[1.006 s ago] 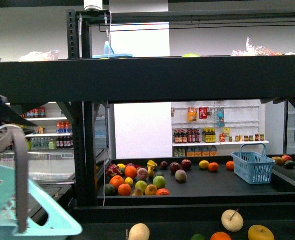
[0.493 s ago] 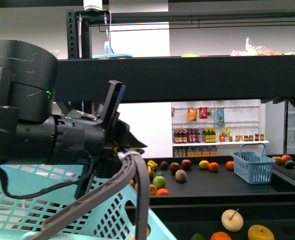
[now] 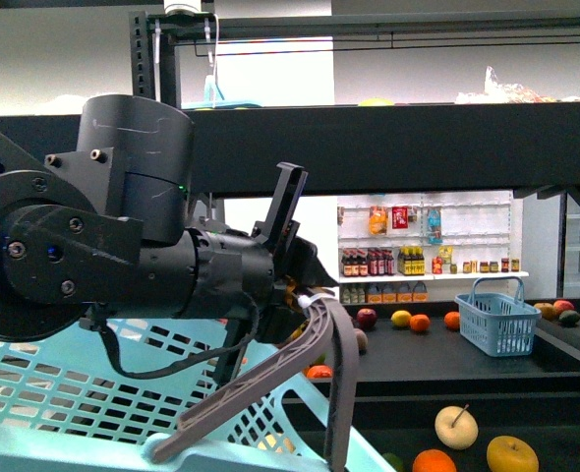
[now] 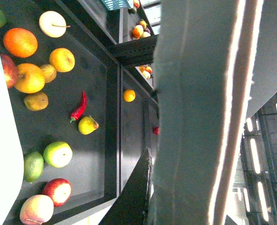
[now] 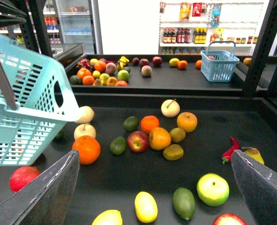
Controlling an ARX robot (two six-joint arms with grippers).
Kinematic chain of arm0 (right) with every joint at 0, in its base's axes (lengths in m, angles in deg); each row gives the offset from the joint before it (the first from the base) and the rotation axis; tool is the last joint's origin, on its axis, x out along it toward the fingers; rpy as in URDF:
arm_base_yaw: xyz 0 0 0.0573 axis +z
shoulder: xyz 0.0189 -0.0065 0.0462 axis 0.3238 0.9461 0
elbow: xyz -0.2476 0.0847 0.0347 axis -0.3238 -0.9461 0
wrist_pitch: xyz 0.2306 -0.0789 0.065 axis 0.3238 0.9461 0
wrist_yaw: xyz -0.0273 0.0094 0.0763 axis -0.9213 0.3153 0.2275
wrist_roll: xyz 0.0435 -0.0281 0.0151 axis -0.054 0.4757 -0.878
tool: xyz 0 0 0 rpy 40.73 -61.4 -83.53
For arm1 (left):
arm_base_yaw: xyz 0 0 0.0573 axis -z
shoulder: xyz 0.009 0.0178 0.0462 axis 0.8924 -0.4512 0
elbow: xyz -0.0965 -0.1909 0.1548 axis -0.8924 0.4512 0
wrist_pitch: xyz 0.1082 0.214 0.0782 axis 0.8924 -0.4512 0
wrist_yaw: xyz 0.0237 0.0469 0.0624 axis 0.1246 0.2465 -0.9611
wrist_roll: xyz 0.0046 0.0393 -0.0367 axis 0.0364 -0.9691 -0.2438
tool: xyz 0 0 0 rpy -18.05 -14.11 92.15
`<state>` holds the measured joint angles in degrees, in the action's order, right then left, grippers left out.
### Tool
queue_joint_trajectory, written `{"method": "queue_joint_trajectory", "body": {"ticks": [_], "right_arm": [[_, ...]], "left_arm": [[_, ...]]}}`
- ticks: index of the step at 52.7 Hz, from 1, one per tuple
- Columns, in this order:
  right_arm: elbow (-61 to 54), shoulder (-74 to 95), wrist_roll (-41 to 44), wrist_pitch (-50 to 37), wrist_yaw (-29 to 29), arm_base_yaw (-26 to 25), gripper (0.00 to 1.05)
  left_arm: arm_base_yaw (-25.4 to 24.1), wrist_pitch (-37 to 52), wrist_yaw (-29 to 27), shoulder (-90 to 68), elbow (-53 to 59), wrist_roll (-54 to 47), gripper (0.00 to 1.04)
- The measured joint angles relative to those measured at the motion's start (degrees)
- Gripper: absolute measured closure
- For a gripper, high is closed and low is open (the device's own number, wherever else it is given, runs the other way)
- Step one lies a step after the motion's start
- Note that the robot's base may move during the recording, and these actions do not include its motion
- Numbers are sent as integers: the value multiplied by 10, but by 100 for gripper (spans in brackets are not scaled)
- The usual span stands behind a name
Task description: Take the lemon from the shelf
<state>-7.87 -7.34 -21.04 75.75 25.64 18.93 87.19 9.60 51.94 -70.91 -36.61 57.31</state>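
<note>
The lemon point(image 5: 145, 206) lies on the shelf point(image 5: 209, 140), just ahead of the right hand point(image 5: 155, 159) and between its wide-spread fingers, long axis pointing away. At centre-left of the front view, the left hand point(image 3: 298, 295) is clamped on the basket handle point(image 3: 246, 393), so the right arm is judged nearer.

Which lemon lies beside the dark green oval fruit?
The fully visible lemon, beside that green fruit; the other lemon sits farther away, cut off by the frame.

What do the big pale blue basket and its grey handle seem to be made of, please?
The basket looks like moulded plastic, matte pale blue, given its slotted lattice walls. Its handle looks like plastic with a dull, faintly textured face; rubber is possible.
</note>
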Motion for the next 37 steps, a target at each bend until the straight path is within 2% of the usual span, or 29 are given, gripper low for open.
{"method": "queue_joint_trajectory", "body": {"ticks": [20, 22, 24, 25, 27, 31, 37], "right_arm": [[0, 0, 0, 0, 0, 0, 8], [2, 8, -6, 12, -12, 4, 8], [23, 53, -38, 53, -60, 7, 8], [29, 82, -50, 51, -64, 2, 8], [43, 163, -67, 20, -54, -19, 8], [96, 365, -92, -68, 24, -74, 8], [188, 612, -89, -138, 92, -92, 8]], "left_arm": [[26, 1, -9, -23, -35, 3, 98], [26, 1, -11, -23, -35, 3, 98], [26, 1, -12, -23, -35, 1, 98], [26, 1, -13, -23, -35, 0, 98], [26, 1, -15, -23, -35, -2, 98], [26, 1, -14, -23, -35, -5, 98], [26, 1, -14, -23, -35, -6, 98]]}}
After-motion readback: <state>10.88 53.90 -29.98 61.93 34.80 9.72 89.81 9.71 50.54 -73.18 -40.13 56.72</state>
